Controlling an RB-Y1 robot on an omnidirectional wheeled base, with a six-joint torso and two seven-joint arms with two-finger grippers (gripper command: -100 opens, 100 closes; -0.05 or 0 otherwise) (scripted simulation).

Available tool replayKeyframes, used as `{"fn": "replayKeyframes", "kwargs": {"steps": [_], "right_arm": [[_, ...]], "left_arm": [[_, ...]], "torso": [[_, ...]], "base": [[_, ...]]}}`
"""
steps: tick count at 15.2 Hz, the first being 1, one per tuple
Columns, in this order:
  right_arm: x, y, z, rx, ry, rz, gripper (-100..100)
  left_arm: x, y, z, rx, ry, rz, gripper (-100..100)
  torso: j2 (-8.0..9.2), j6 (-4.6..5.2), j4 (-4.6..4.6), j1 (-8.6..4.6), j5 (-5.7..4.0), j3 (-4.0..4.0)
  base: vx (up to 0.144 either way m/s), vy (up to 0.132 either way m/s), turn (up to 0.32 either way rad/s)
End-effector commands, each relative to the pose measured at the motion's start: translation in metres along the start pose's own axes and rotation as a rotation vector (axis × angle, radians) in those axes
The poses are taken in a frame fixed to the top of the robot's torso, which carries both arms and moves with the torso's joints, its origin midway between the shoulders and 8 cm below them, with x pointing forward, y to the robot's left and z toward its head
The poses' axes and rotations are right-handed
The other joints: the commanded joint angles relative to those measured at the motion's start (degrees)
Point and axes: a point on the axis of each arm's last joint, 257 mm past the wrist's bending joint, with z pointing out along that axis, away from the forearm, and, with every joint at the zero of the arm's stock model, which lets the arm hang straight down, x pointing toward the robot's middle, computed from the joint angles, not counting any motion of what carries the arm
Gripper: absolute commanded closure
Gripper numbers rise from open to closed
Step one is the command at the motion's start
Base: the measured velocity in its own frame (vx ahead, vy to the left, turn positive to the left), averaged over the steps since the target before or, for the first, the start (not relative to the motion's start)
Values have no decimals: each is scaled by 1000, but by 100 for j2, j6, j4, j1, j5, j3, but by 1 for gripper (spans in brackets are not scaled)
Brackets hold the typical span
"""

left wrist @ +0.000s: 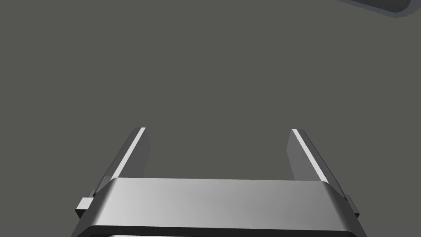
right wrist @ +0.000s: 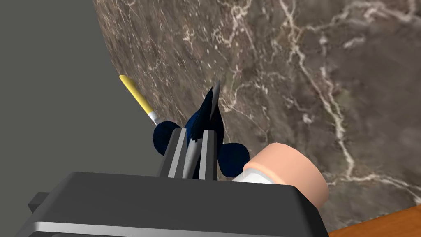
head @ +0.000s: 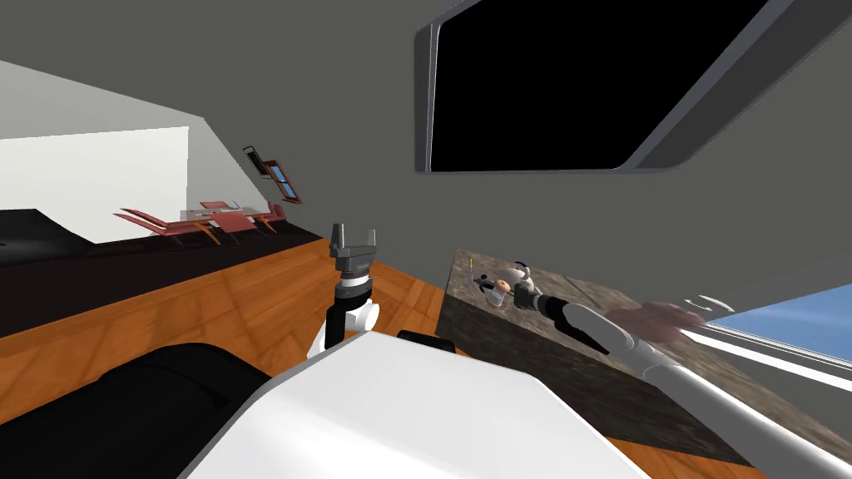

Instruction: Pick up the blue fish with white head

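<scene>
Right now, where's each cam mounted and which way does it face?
Head view: on the head, down and forward at the marble counter; left gripper raised, right gripper over the counter.
Left wrist view: on the left hand, facing a grey wall; own fingers open.
Right wrist view: on the right hand, down at the counter; gripper shut on the blue fish.
Shared: head and right wrist views show counter and pink-capped cylinder.

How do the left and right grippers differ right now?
The left gripper is open; the right gripper is shut on the dark blue fish. The left gripper holds nothing and faces a grey wall; the right gripper is over the marbled counter. Both have two thin grey fingers on a dark body.
</scene>
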Motion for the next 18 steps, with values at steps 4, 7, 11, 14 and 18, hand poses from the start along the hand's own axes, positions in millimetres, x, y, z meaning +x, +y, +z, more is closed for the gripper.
{"fn": "replayKeyframes", "kwargs": {"steps": [4, 7, 11, 14, 18], "right_arm": [[-42, -13, 22, -11, -34, -49, 100], [-75, -24, 32, 2, -75, -78, 100], [-87, -25, 41, -18, -73, -104, 100], [-92, -28, 43, -21, -75, -77, 100], [-138, -46, 53, -4, -126, -176, 100]], "left_arm": [[0, 0, 0, 0, 0, 0, 0], [0, 0, 0, 0, 0, 0, 0], [0, 0, 0, 0, 0, 0, 0], [0, 0, 0, 0, 0, 0, 0], [0, 0, 0, 0, 0, 0, 0]], "torso": [[4, 9, 2, -20, -1, 3], [-5, -4, 1, 0, 1, -2], [7, 4, 6, -16, 2, 6], [8, 0, 9, 9, 9, 8], [17, 12, 15, -16, 9, 16]], "base": [[4, -62, -252], [10, -26, -66], [9, -54, -164], [-1, 1, 30], [13, -64, -256]]}}
